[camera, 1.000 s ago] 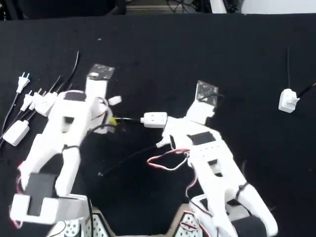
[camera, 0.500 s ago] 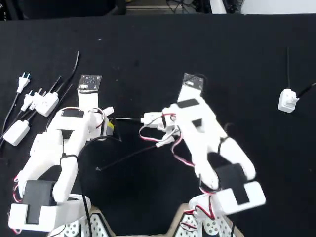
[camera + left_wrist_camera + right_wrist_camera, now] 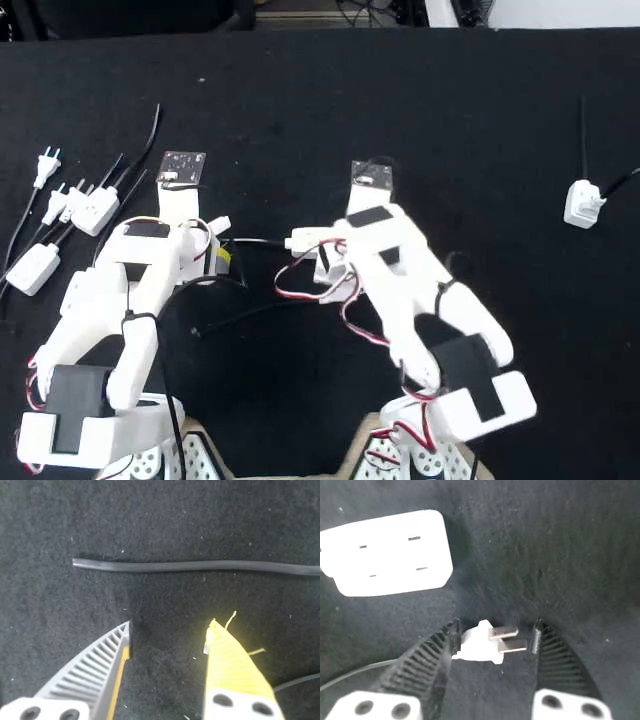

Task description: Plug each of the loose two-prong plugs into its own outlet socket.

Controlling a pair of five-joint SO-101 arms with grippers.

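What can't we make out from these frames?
- High view: right arm covers one end of the outlet socket.
- Left wrist view: cable cut off by the edge, far end unseen.
- High view: loose plugs too small to count.

White plug [image 3: 482, 647] between parted fingers [image 3: 427, 662]

Your right hand [image 3: 492, 635] turned beside the socket [image 3: 385, 552], left hand [image 3: 167, 635] turned slightly.
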